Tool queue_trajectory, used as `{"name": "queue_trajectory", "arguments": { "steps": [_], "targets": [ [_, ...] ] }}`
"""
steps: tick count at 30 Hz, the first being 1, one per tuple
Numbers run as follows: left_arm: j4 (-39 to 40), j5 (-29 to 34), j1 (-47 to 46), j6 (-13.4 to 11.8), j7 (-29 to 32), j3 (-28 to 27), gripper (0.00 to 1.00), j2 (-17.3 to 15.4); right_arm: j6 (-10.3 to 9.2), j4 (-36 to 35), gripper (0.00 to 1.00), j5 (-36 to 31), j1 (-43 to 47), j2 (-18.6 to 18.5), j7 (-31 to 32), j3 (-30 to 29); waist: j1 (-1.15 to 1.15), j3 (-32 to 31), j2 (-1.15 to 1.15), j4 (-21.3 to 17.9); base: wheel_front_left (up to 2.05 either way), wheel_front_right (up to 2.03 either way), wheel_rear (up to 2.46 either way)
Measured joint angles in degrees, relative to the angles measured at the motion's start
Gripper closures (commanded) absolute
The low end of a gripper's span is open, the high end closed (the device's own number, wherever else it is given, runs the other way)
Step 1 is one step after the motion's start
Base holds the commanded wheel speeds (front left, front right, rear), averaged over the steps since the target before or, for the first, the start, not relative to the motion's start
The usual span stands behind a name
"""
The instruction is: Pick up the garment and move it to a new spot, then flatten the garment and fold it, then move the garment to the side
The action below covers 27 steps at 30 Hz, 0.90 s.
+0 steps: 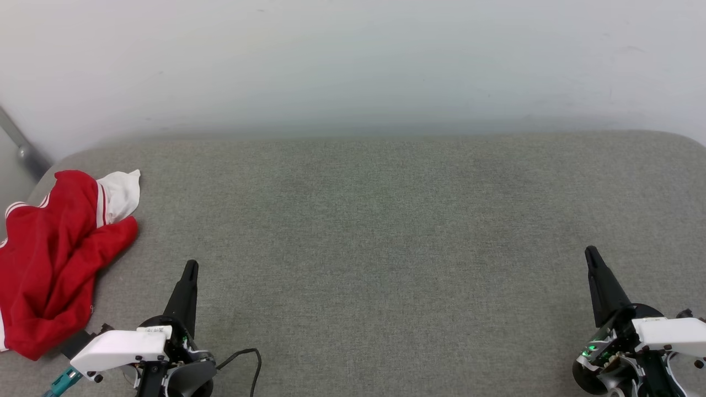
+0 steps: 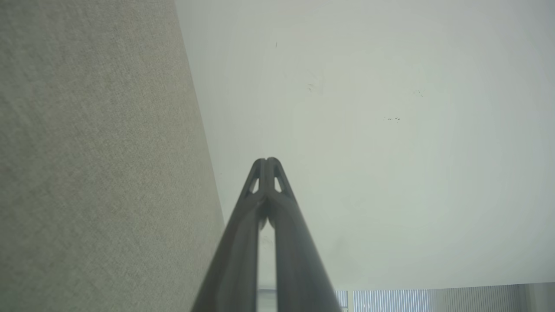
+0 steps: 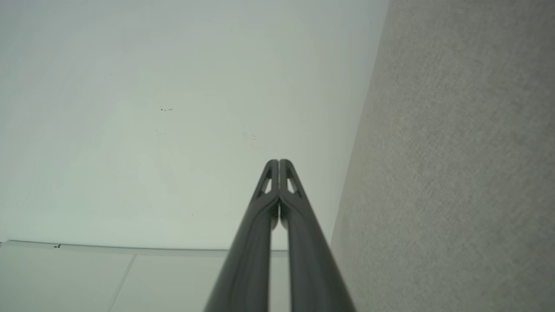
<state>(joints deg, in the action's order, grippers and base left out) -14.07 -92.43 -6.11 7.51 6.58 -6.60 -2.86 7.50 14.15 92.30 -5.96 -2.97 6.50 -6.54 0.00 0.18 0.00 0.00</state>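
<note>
Lab-like: grey fabric bench (image 1: 386,248), white wall (image 1: 353,55)

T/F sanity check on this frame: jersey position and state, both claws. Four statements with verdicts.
1. The garment lies bunched up at the left edge of the grey surface. True.
2. The left claw is shut on the garment. False: it is shut on nothing, and its tips are beside the fabric, not touching it.
3. The right claw is shut and holds nothing. True.
4. The garment is folded flat in the middle of the surface. False: it is a crumpled heap at the far left, with a white sleeve showing at its top.
</note>
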Motion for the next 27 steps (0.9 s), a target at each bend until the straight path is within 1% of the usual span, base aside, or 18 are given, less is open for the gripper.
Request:
{"name": "queue_trajectory", "arguments": {
  "steps": [27],
  "targets": [
    [0.0, 0.0, 0.0, 0.0, 0.0, 0.0, 1.0, 0.01, 0.0, 0.0, 1.0, 0.0, 0.0, 0.0, 0.01, 0.0, 0.0, 0.0, 0.0, 0.0, 0.0, 0.0, 0.0]
  ]
}}
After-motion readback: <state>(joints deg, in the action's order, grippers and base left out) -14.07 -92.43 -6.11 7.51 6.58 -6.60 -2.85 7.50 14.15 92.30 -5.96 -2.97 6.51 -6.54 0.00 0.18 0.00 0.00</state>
